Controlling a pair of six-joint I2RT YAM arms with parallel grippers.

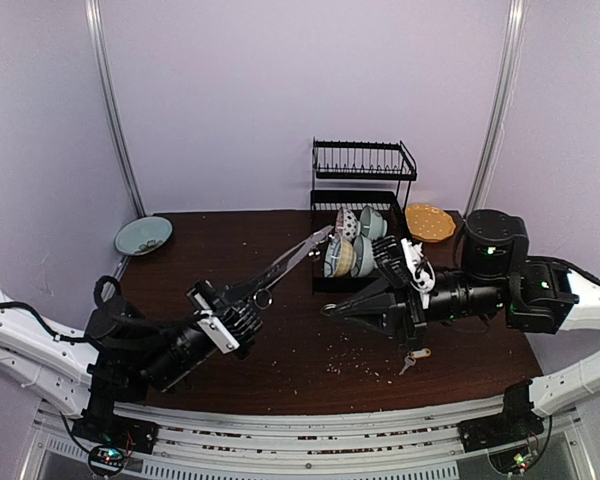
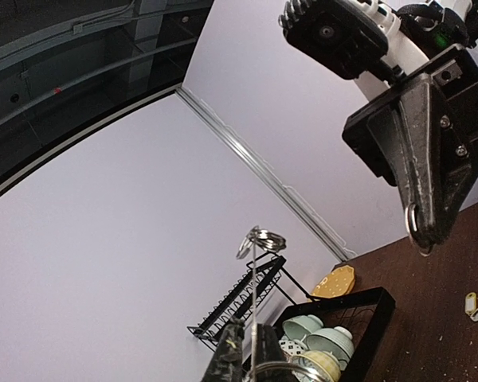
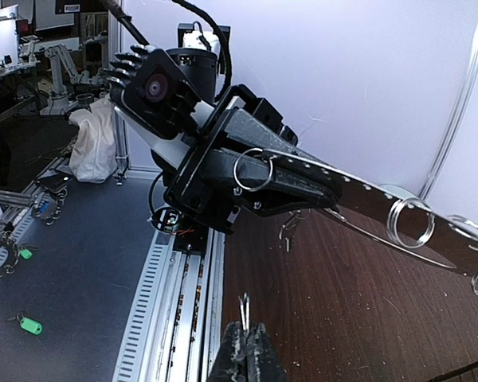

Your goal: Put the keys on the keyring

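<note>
Lavender walls [image 1: 230, 100] on three sides; dark brown table [image 1: 280, 385] between them, scattered with pale crumbs [image 1: 355, 355].

Both arms reach in from the near edge and face each other over mid-table.

Rear centre: black two-tier wire dish rack [image 1: 363, 160], upper tier bare, lower tier holding several bowls [image 1: 352, 250]. Orange plate [image 1: 430, 222] just right of the rack. Teal plate [image 1: 143, 236] at the rear left corner.

Left gripper [image 1: 252, 303]: fingers clamped on one end of the keyring [image 1: 295, 255]. The hoop is held off the table and seen nearly edge-on, so it reads as a long narrow grey loop slanting up toward the rack. Several small rings [image 3: 408, 223] hang along it; the right wrist view shows them best.

Right gripper [image 1: 332, 310]: fingers pressed together, a small metal ring [image 2: 417, 231] pinched at their tips and poking out past them. It sits near the keyring's gripped end without touching it.

Keys [image 1: 416, 358]: flat on the table toward the front right, below the right arm's wrist. Yellow tag and silver key are joined. They are well apart from the keyring, and neither gripper touches them.
</note>
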